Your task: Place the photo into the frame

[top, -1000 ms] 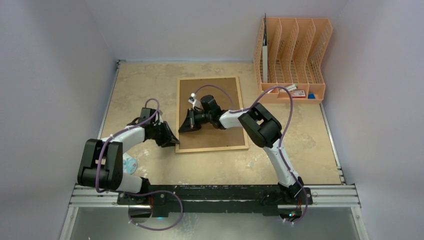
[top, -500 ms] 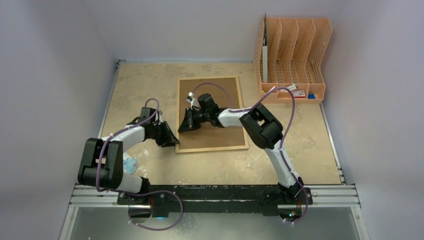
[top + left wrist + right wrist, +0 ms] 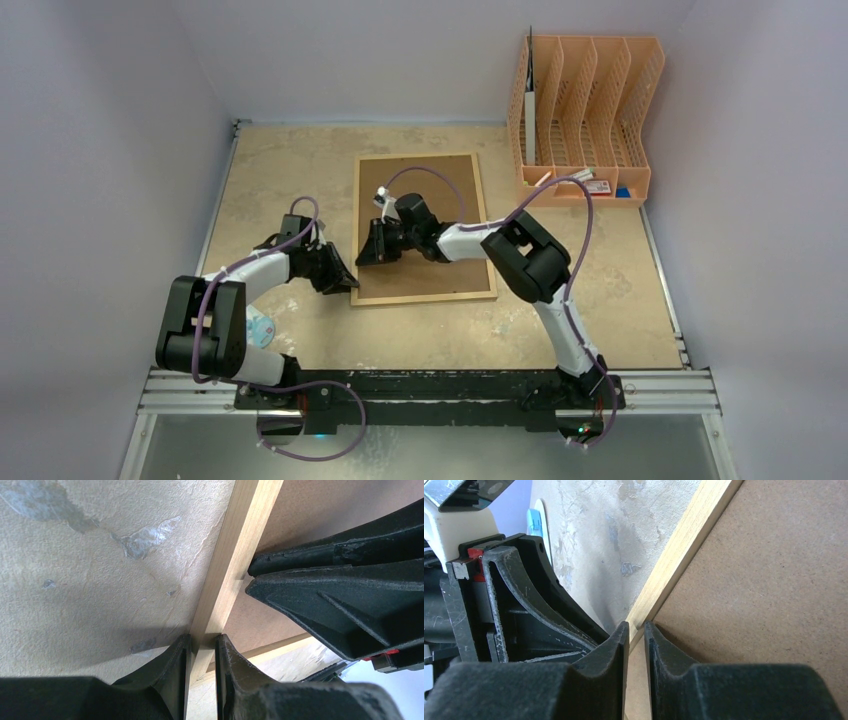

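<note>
Nearest us, the left pincer (image 3: 202, 642) is clamped on the thin wood border at a corner of the frame (image 3: 432, 180), which stretches away from it, fibreboard back up, on the tabletop (image 3: 280, 170). Just beyond, the right pincer (image 3: 636, 630) has its fingers slightly apart, tips at the same border's inner edge. Well beyond both stands an orange file organiser (image 3: 588, 110).

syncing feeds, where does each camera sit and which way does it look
Top: above and behind the arm bases, looking down on the table, frame and orange rack; both arms show.
Left wrist: on the left arm, looking down past the left hand, shut on the frame's edge; the right hand shows.
Right wrist: on the right arm, facing that edge; own fingers and the left hand show.
Shared: both wrist views show the frame's brown back.
</note>
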`<state>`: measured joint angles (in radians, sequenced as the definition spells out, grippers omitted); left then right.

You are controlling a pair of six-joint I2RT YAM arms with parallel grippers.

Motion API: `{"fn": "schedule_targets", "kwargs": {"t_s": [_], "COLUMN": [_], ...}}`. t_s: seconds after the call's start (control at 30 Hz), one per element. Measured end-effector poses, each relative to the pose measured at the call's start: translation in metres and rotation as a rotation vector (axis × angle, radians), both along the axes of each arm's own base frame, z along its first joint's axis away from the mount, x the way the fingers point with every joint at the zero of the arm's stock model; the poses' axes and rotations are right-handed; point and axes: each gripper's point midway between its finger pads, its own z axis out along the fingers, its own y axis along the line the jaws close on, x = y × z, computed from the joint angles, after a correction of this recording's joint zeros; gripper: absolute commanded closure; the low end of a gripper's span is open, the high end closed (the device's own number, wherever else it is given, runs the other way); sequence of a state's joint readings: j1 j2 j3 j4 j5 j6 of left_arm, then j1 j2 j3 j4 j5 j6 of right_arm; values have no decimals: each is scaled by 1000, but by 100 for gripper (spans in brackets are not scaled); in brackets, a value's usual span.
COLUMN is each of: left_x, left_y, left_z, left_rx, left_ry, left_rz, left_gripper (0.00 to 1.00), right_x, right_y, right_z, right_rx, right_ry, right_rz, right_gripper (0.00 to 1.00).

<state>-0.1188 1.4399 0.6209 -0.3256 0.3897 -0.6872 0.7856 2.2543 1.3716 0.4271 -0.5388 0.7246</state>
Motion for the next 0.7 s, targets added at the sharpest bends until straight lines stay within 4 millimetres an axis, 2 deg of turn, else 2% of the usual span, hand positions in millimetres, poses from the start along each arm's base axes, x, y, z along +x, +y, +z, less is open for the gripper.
{"fn": "schedule_targets", "kwargs": {"t_s": [0.27, 0.37, 0.47, 0.57, 0.7], "left_x": [1, 1, 3, 12, 31], "left_y": [0, 0, 2, 6, 11], "left_z": [1, 2, 2, 6, 17], "left_rx": [2, 6, 21, 44, 61], "left_ry": [6, 8, 2, -25, -79], "left_rz": [-2, -7, -10, -2, 14], "left_gripper": [77, 71, 64, 57, 52], "right_x": [2, 0, 2, 22, 49], "right_y": [-1, -6, -19, -38, -53], "right_z": [3, 6, 10, 17, 29], "right_rx": [-11, -14, -29, -22, 8], "right_ry": [-22, -16, 9, 36, 42], "right_rz": [-25, -34, -65, -131, -187], "right_gripper": [76, 76, 76, 77, 79]}}
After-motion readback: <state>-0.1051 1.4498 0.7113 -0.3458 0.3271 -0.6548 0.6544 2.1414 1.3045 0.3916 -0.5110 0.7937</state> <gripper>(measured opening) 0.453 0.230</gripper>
